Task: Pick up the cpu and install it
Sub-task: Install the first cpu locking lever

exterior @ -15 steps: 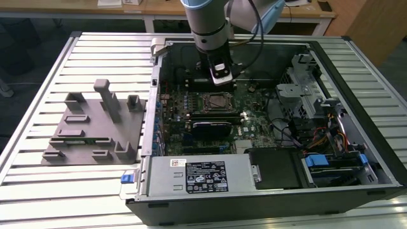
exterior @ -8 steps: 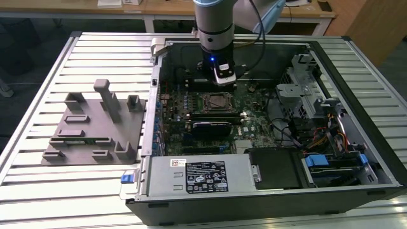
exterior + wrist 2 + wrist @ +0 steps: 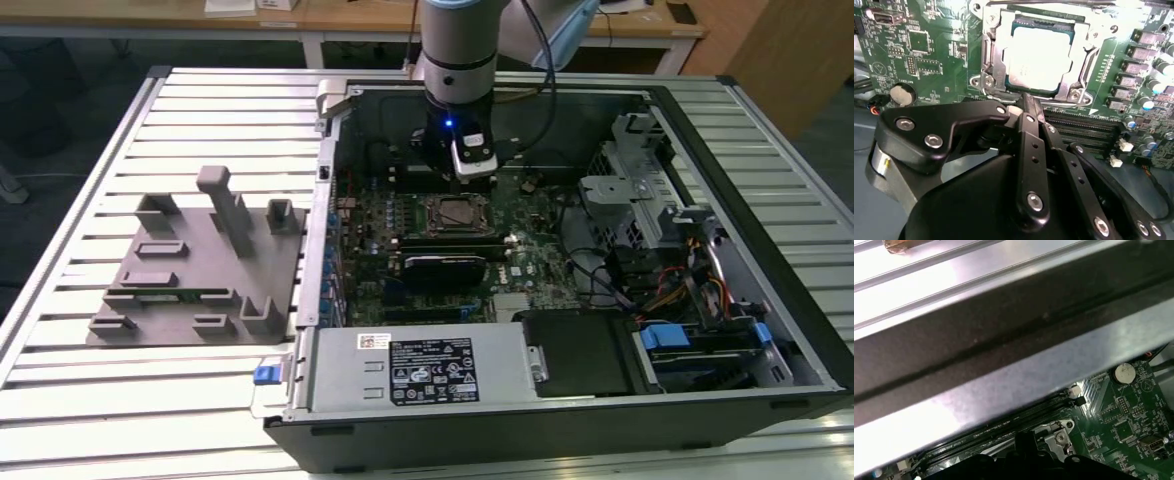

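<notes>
I see the cpu point(image 3: 1040, 56) seated in the motherboard point(image 3: 929, 45) socket. My gripper point(image 3: 1030, 102) hovers just beside it, fingers closed together, holding nothing.

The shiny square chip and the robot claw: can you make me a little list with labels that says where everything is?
chip: small flat square cpu with a pale silver lid, lying in the metal socket frame on the green motherboard
claw: black gripper, fingers together, empty, tips just beside the socket
computer: open black case, gripper inside it
tray: grey moulded tray on the slatted table, at the exterior view's left
</notes>
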`<act>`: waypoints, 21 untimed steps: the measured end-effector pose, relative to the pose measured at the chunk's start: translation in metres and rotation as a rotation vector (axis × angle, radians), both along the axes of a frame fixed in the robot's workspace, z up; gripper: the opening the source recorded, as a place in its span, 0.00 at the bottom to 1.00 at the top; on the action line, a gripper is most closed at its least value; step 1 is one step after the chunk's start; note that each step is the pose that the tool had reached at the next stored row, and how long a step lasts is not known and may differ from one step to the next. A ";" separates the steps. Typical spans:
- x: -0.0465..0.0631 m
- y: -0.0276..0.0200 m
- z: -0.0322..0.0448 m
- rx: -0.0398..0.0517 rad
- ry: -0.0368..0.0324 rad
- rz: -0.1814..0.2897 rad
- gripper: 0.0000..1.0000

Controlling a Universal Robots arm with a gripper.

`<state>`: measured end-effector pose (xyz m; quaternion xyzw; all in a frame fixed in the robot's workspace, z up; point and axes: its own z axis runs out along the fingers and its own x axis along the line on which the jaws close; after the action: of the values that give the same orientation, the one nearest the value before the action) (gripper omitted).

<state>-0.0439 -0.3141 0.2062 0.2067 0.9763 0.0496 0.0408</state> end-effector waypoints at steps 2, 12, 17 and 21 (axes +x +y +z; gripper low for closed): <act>0.000 0.0000 0.0000 -0.0004 0.0008 0.000 0.11; 0.000 -0.0082 0.0004 -0.0078 0.0048 0.000 0.11; 0.000 -0.0184 0.0004 -0.0110 0.0047 0.000 0.11; 0.000 -0.0246 0.0004 -0.0202 0.0047 0.001 0.11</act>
<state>-0.0439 -0.3387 0.2066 0.2060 0.9769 0.0393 0.0406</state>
